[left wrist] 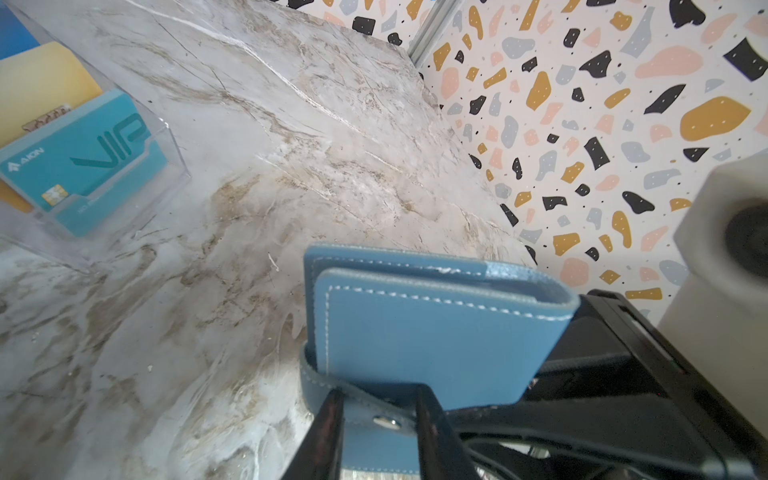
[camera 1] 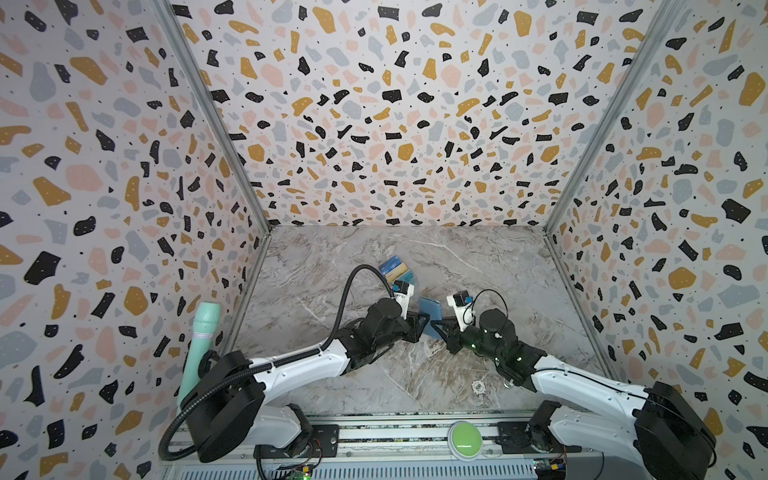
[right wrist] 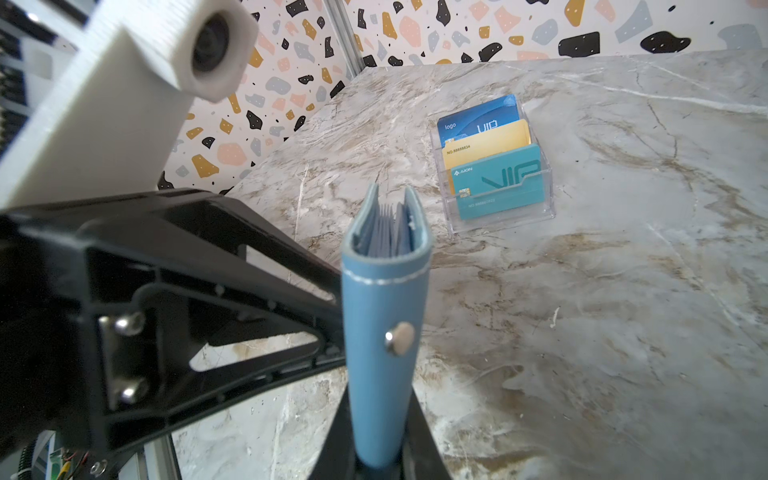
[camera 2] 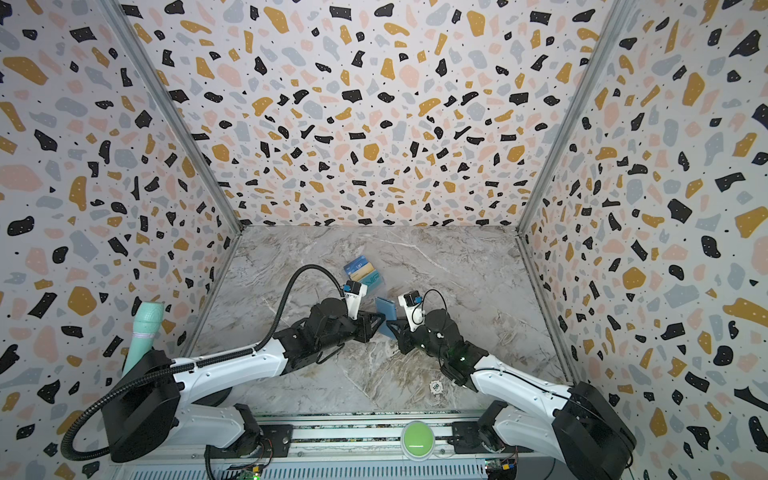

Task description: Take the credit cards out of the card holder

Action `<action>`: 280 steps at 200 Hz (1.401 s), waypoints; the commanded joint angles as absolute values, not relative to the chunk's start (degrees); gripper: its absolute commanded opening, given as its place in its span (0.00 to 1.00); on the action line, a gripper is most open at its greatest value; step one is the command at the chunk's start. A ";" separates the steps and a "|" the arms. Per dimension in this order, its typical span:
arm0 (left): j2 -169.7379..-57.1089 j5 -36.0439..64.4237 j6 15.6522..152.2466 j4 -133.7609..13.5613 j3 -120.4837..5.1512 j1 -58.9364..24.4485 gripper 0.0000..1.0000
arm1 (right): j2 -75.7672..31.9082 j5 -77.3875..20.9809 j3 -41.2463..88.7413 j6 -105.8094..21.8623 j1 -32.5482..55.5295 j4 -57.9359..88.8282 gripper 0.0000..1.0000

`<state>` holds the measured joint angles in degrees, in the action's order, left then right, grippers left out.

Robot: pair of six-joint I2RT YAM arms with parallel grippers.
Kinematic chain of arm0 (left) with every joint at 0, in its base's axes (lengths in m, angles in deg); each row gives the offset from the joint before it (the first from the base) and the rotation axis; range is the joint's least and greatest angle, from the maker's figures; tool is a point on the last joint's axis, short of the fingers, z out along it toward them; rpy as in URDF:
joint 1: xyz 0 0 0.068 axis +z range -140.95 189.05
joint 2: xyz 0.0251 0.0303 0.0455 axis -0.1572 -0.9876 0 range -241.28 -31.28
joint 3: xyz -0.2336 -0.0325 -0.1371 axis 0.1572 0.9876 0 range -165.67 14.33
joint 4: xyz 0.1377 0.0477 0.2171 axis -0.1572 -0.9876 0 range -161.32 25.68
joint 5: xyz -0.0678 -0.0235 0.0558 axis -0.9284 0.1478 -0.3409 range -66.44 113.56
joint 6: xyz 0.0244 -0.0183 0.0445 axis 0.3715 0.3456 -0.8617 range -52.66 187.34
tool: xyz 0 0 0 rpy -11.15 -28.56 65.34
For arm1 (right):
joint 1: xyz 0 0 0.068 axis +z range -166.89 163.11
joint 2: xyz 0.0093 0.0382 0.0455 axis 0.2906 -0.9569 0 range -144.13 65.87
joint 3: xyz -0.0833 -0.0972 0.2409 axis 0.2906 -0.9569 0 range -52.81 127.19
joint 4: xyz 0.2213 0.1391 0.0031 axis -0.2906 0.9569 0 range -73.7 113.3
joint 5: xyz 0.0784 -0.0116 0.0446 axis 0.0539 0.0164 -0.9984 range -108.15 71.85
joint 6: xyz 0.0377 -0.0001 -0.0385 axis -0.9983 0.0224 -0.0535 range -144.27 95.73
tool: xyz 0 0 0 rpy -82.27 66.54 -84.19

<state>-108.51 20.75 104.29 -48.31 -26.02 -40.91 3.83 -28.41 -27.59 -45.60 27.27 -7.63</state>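
Card holder (camera 1: 430,309) is held closed, on edge, over the middle of the tabletop (camera 1: 332,257), its long axis running toward the back wall (camera 1: 395,124). Right fingers (right wrist: 426,453) clamp its near end. Left fingers (left wrist: 330,428) straddle the snap strap (left wrist: 365,436); whether they pinch it I cannot tell.

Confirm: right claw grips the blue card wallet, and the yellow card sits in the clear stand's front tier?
No: the right wrist view shows the teal VIP card in the clear stand's front tier, the yellow card behind it. The right claw does grip the blue card wallet.
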 commanded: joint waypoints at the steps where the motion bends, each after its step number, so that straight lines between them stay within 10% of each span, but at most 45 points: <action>1: -109.47 22.20 103.51 -52.28 -26.65 -41.22 0.24 | 7.83 -31.91 -26.26 -43.89 28.63 -13.84 0.00; 121: -106.92 21.05 103.16 -50.49 -24.77 -41.22 0.09 | 10.40 -35.45 -25.82 -43.43 24.28 -9.46 0.00; 280: -96.34 12.37 99.75 -43.90 -17.19 -39.10 0.39 | 11.03 -66.69 -25.48 -48.16 9.12 -6.62 0.00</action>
<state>-98.50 18.11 101.80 -50.41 -18.16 -39.40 10.37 -61.00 -26.72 -45.09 10.40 -2.42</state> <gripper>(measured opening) 0.372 0.144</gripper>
